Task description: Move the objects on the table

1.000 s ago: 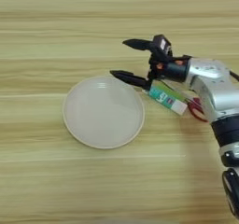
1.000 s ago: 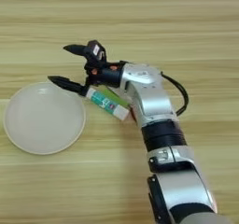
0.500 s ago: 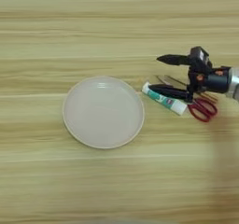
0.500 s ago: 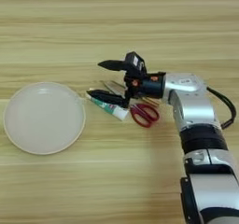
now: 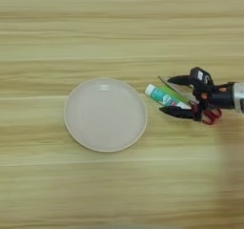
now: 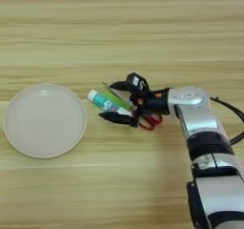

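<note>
Since a second ago the gripper [image 6: 113, 102] has pulled back from over the plate [image 5: 76, 99] and now sits spread apart around the glue stick [image 5: 162, 97], one finger on each side, gripping nothing. A green block [image 6: 114, 97] and red-handled scissors [image 6: 151, 122] lie tight against the stick on the table [image 5: 119, 27]; closing could catch them too. The plate holds nothing.
</note>
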Tool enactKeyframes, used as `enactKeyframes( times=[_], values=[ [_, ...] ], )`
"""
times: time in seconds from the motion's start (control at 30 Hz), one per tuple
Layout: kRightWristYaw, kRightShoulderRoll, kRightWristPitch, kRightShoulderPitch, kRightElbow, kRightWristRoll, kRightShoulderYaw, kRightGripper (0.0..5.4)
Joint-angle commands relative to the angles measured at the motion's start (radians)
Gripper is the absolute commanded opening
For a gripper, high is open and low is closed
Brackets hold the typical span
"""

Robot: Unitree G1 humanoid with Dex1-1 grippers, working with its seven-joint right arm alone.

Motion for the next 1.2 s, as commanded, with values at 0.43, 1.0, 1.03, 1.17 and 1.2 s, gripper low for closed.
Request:
enactKeyframes(
  times=[0.43, 1.0, 1.03, 1.17, 1.2],
  values=[
    [-0.100, -0.008, -0.105, -0.114, 0.104, -0.081, 0.041, 4.80],
    [-0.097, -0.007, -0.113, -0.105, 0.136, -0.109, 0.080, 2.89],
    [-0.101, -0.007, -0.111, -0.102, 0.138, -0.117, 0.086, 2.82],
    [-0.118, -0.006, -0.118, -0.098, 0.146, -0.136, 0.107, 2.40],
    [-0.120, -0.006, -0.120, -0.098, 0.146, -0.136, 0.109, 2.35]
  ],
)
